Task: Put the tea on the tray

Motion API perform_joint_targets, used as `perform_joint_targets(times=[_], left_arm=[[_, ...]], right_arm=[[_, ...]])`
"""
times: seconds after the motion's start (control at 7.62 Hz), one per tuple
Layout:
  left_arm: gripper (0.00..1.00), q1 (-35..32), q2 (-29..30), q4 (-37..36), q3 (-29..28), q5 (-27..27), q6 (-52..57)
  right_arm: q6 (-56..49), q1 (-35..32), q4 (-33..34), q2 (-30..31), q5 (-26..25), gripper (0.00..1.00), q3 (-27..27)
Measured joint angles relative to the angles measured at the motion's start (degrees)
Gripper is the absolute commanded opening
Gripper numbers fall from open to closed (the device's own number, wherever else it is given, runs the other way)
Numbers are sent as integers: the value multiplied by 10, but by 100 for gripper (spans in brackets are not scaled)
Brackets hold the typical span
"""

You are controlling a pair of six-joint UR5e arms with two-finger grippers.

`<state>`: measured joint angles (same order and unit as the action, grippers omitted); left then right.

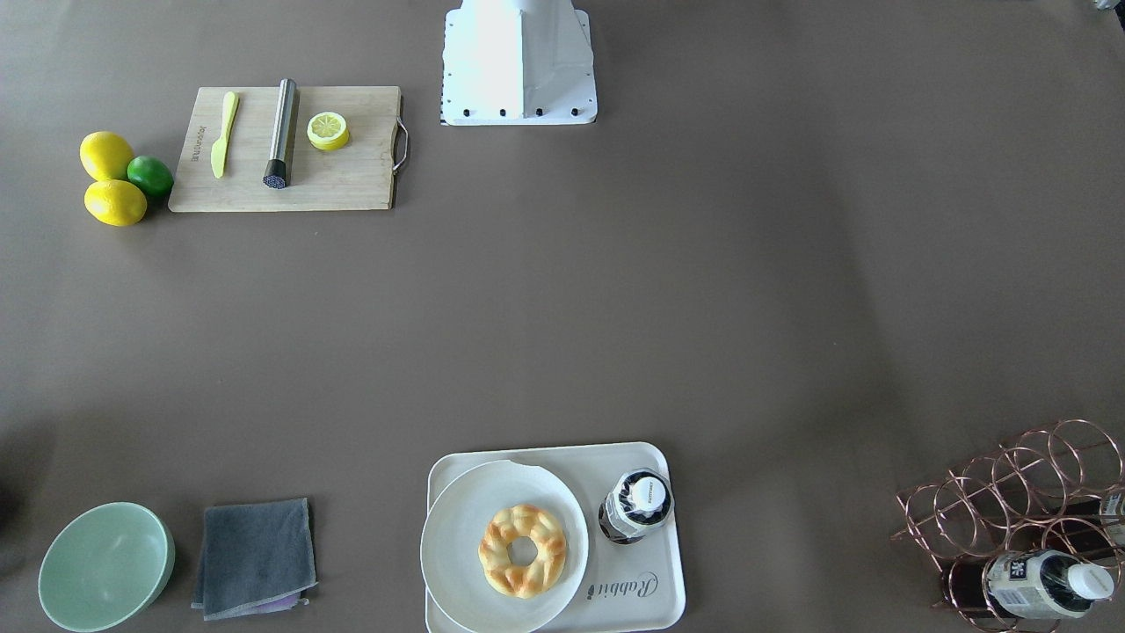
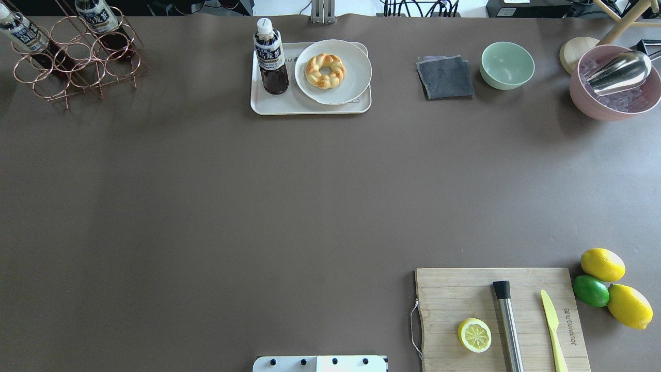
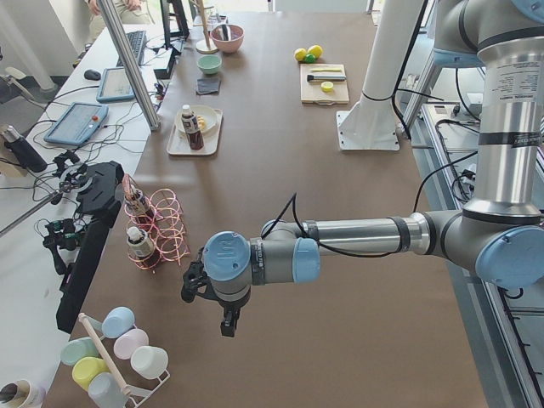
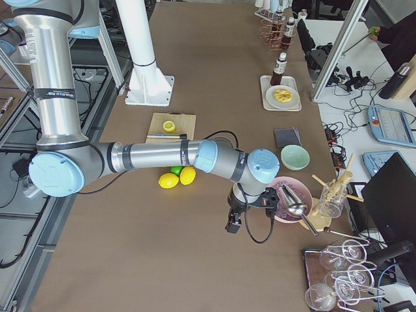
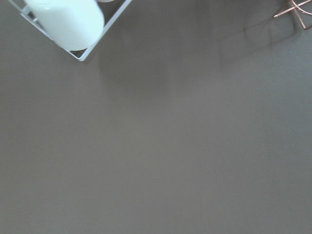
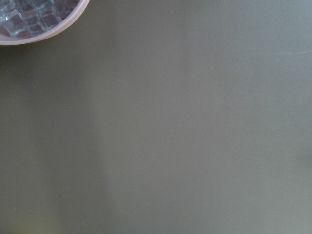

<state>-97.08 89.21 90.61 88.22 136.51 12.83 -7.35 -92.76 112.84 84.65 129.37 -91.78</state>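
Observation:
A tea bottle (image 1: 636, 505) stands upright on the cream tray (image 1: 637, 576), beside the round plate; it also shows in the overhead view (image 2: 270, 59) on the tray (image 2: 289, 107). Two more bottles like it (image 2: 23, 32) lie in a copper wire rack (image 2: 77, 62) at the far left. My left gripper (image 3: 229, 325) hangs over bare table near that rack, far from the tray. My right gripper (image 4: 231, 224) hangs near the pink bowl. Both show only in the side views, so I cannot tell whether they are open or shut.
A white plate (image 2: 356, 77) with a braided doughnut (image 2: 325, 70) fills the tray's other half. A grey cloth (image 2: 445, 77), green bowl (image 2: 507, 64) and pink ice bowl (image 2: 614, 82) stand along the far edge. A cutting board (image 2: 449, 289) and lemons (image 2: 602, 264) lie near right.

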Motion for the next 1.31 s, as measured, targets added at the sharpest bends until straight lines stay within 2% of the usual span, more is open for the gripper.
perform_joint_targets(times=[0.26,0.52,1.31], left_arm=[[98,59,14,53,3,12,-98],[98,82,14,105,4,14,-151],[98,85,9,118,-2,9,-158]], right_arm=[[2,-5,0,2,1,100,0],[3,-8,0,4,1,100,0],[4,-8,0,1,1,100,-7]])
